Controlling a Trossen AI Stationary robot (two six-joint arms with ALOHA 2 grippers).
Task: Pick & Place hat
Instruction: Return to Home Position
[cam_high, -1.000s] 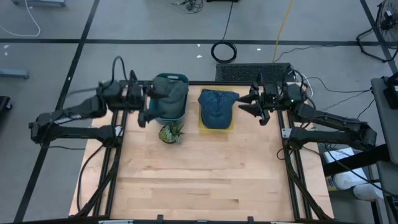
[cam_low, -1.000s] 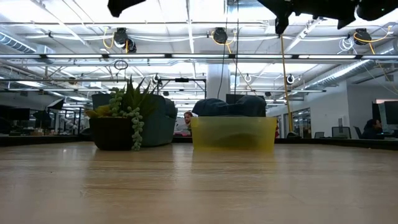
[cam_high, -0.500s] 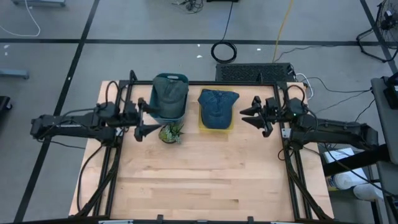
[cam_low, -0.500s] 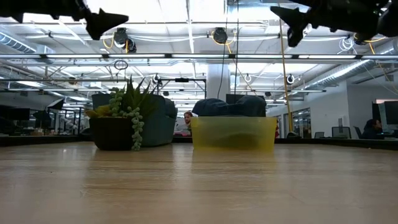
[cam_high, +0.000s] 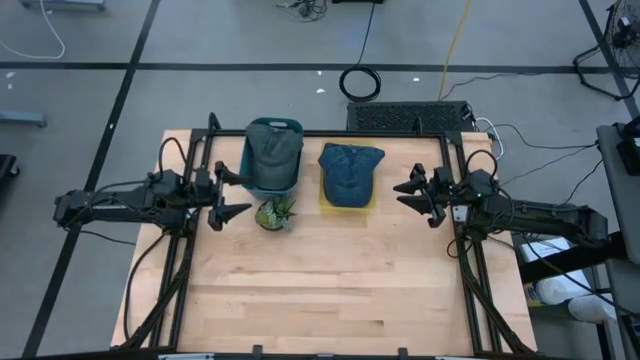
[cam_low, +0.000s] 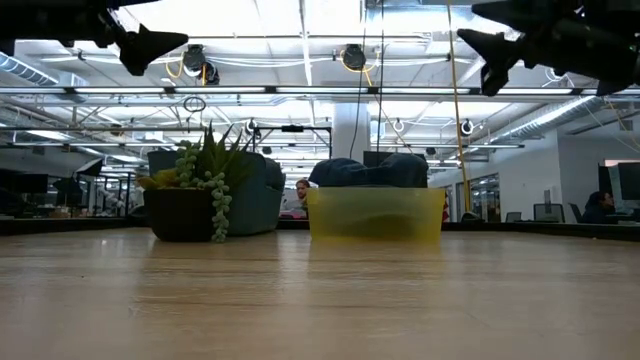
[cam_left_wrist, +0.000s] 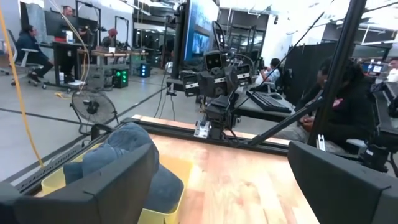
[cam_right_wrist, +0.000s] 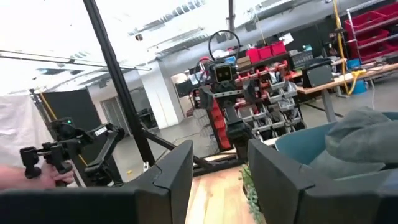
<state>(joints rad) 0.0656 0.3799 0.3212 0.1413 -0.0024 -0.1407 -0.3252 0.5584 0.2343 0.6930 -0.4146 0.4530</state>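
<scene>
The left claw (cam_high: 243, 195) hangs released over the left side of the counter (cam_high: 330, 290), just beside the blue bin (cam_high: 272, 124). The right claw (cam_high: 400, 193) hangs released near the right edge. A dark cap (cam_high: 278, 152) lies in the blue bin. A blue cap (cam_high: 350, 170) fills the adjacent yellow bin (cam_high: 324, 204).

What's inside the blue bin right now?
A dark cap lies on top in the blue bin, filling most of its opening. Anything beneath that cap, including other caps, is covered and cannot be seen from any view.
</scene>
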